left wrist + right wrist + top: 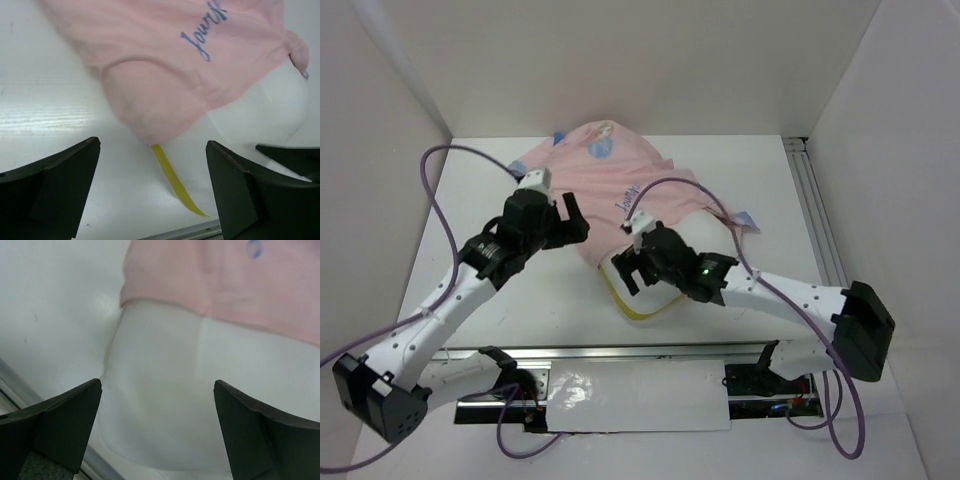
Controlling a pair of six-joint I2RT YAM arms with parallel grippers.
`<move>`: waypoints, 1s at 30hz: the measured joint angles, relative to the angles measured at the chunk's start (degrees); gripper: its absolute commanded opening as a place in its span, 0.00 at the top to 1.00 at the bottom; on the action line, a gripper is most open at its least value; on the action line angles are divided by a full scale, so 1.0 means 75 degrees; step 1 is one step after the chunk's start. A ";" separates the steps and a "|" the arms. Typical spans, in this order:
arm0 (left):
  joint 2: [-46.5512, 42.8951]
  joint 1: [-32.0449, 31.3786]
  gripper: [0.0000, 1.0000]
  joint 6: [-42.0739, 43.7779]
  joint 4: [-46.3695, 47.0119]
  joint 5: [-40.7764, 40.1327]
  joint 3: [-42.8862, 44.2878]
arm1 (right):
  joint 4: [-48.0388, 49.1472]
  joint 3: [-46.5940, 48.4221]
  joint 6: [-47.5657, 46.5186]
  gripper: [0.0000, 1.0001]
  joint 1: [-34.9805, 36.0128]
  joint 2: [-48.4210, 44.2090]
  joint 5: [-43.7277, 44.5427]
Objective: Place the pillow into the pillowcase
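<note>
I am seeing the pillow [200, 390] lying mid-table, its far part sitting inside the pillowcase [610, 175], which is showing its pink side with blue lettering. The near white end is sticking out bare toward the arm bases, with the yellow strip [175, 182] curving along its edge. The right gripper [628, 268] is hanging over that bare end with its jaws spread wide, gripping nothing. The left gripper [575, 222] is sitting just left of the covered corner, jaws likewise released and empty, facing the pillowcase hem. The white table [550, 300] is lying under everything.
</note>
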 measured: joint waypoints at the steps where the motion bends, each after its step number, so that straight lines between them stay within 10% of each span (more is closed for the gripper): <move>1: -0.0309 0.0105 0.00 -0.0143 -0.0061 -0.0050 -0.0318 | -0.0125 0.0017 -0.0015 0.00 0.0321 0.0221 0.0035; 11: -0.1364 0.0493 0.12 -0.0935 -0.0245 0.0335 -0.3209 | -0.0886 0.0055 0.0297 0.00 0.1195 0.1512 0.0131; 15: -0.1355 0.0254 0.13 -0.0702 0.0548 0.0755 -0.3745 | -0.0831 0.0044 0.0373 0.48 0.1195 0.1658 0.0446; 22: -0.0769 -0.0545 0.13 -0.0047 0.2209 0.1017 -0.4141 | -0.0659 -0.0029 0.0513 0.96 0.0883 0.1772 0.0513; 30: 0.0396 -0.0527 0.33 0.0527 0.2614 0.0493 -0.3675 | -0.0458 -0.0271 0.0606 1.00 0.0752 0.1402 0.0251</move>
